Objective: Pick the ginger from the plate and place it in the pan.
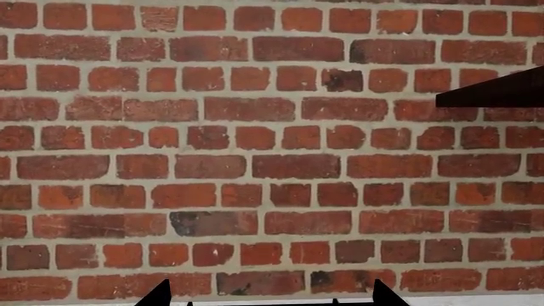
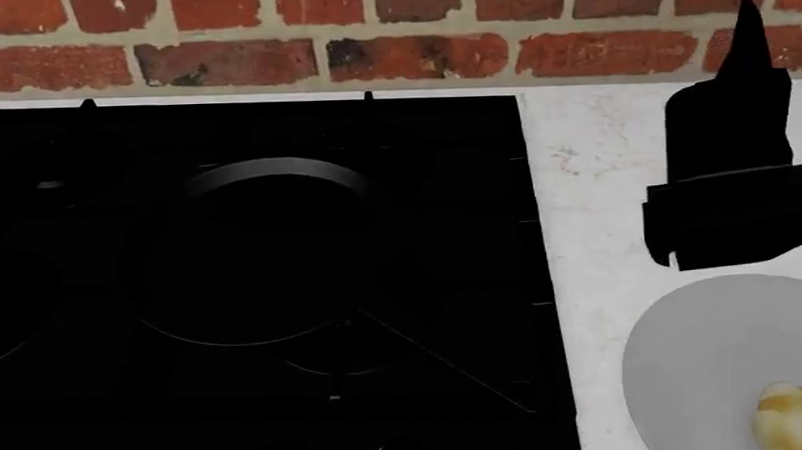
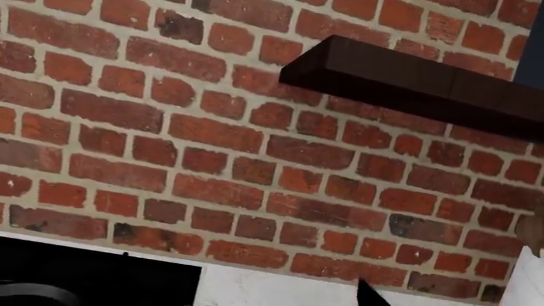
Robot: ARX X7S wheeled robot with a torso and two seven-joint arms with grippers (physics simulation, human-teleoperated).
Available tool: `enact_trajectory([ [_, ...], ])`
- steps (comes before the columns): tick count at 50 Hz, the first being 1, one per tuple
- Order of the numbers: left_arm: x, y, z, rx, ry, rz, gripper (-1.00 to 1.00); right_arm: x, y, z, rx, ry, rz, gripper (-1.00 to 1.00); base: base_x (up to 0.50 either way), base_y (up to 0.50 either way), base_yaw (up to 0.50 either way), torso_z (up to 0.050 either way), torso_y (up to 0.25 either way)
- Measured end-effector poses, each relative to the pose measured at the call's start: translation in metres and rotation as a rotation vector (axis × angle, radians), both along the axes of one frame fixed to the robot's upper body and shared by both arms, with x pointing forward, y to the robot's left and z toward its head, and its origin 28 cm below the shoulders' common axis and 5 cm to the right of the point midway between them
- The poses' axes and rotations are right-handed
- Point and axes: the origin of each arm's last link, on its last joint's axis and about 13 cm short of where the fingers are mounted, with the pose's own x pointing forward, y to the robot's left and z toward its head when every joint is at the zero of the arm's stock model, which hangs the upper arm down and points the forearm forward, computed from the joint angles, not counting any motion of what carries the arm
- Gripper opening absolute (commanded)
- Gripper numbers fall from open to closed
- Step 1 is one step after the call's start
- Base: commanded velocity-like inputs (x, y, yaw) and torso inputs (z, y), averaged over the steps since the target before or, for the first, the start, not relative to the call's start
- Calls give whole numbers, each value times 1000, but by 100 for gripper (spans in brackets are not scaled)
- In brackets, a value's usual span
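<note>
where knobbly ginger (image 2: 795,418) rests (pale), smooth plate (image 2: 706,359) — round

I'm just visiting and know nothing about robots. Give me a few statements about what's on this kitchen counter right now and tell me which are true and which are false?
1. The ginger lies on the plate. True.
2. The pan already holds the ginger. False: the pan looks empty, and the ginger is on the plate.
3. The pan sits on the black stove, left of the plate in the head view. True.
4. The right tool is gripping the ginger. False: it is up near the brick wall, apart from the ginger.
5. The plate rests on the stove. False: it rests on the white countertop beside the stove.
</note>
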Motion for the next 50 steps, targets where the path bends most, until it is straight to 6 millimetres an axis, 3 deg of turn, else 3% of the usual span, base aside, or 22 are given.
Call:
enact_trajectory([
  [24,0,0,0,-3,2,0,100,8,-16,-2,34,173,5,100,0,0,0,0,0],
  [50,2,1,-3,-7,12,12,100,6,-35,13,55,466,24,100,0,0,0,0,0],
])
